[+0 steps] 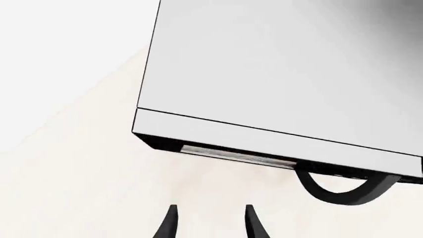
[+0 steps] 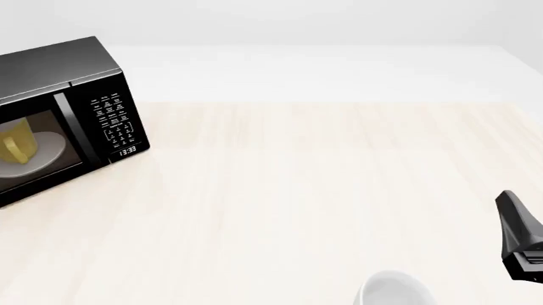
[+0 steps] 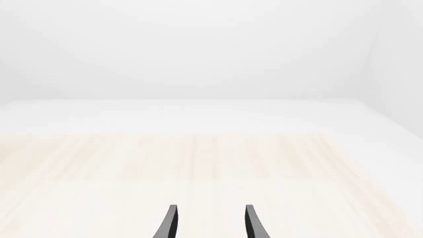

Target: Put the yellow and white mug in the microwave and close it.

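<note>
Left end effector: spread, pinching nothing, aimed down at the top of the microwave from above its front edge. Hangs just short of the curved door handle, touching neither handle nor casing. Probably sits there because the door is this arm's job, being the arm on the microwave's side.

Right end effector: likewise spread and empty, facing bare desk well apart from the microwave. Looks parked out of the way, with nothing on that side for the task.

Inside the microwave: the yellow and white mug, resting on the white round plate to the left of the button panel and the clock display. Shows plainly in the front view; cannot tell from that alone whether seen through a window or an open front. From above, handle and door edge lie close along the microwave's front, so judged shut or nearly so.

Far from the microwave, at the near edge of the desk: a plain white cup, no part of the job, beside the right arm.

Judged near done: mug placed, door closure the only point to confirm.
</note>
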